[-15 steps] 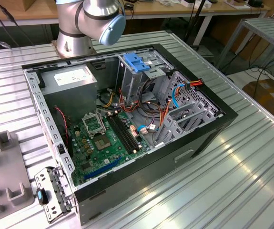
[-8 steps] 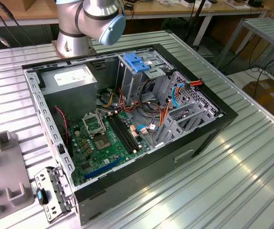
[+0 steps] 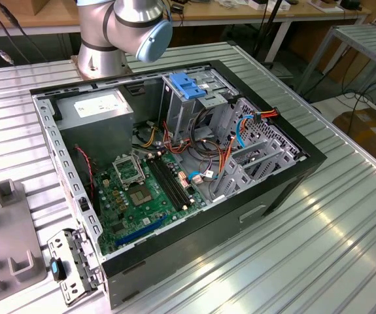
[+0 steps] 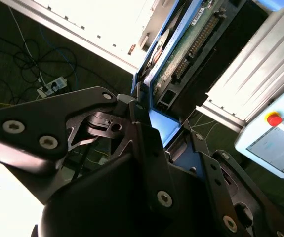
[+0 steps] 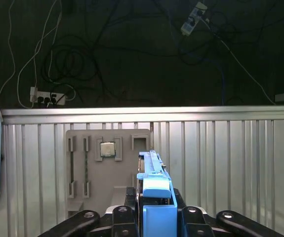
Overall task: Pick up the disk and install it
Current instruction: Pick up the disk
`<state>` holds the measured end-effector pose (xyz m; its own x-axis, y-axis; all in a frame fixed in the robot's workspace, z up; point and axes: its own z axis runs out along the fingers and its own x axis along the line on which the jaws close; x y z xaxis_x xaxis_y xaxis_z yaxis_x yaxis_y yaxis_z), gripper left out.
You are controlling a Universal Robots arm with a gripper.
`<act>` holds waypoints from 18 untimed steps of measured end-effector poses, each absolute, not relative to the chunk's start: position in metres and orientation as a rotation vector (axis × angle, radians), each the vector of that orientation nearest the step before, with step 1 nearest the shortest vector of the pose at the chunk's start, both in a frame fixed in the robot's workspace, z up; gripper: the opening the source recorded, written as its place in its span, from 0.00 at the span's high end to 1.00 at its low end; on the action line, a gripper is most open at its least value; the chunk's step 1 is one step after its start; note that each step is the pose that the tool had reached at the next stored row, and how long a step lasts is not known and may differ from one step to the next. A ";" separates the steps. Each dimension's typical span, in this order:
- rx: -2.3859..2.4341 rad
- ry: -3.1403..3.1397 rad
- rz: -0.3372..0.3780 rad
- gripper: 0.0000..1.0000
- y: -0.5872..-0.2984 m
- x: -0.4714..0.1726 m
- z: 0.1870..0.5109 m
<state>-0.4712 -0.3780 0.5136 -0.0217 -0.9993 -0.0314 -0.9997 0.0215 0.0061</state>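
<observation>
My gripper point(image 5: 154, 219) is shut on the disk point(image 5: 153, 185), which stands on edge between the black fingers point(image 5: 191, 217) with its blue side rail facing the camera. In the second wrist view the disk point(image 4: 193, 37) shows its green circuit-board side and a blue rail, clamped in the gripper point(image 4: 164, 129). The disk hangs in the air above the ribbed metal table point(image 5: 230, 163). In the exterior view the open computer case point(image 3: 286, 190) lies on the table, with the arm's base point(image 3: 119, 33) behind it.
Inside the case are a metal cage with a blue plastic top point(image 3: 188, 85), a grey power-supply box point(image 3: 99, 108), a motherboard point(image 3: 138, 196) and loose cables. A grey fixture tray point(image 5: 107, 163) holding a chip lies under the gripper. A pendant with a red button point(image 4: 274, 119) is close by.
</observation>
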 end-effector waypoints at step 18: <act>-2.184 2.232 0.041 0.63 -0.378 -0.447 0.513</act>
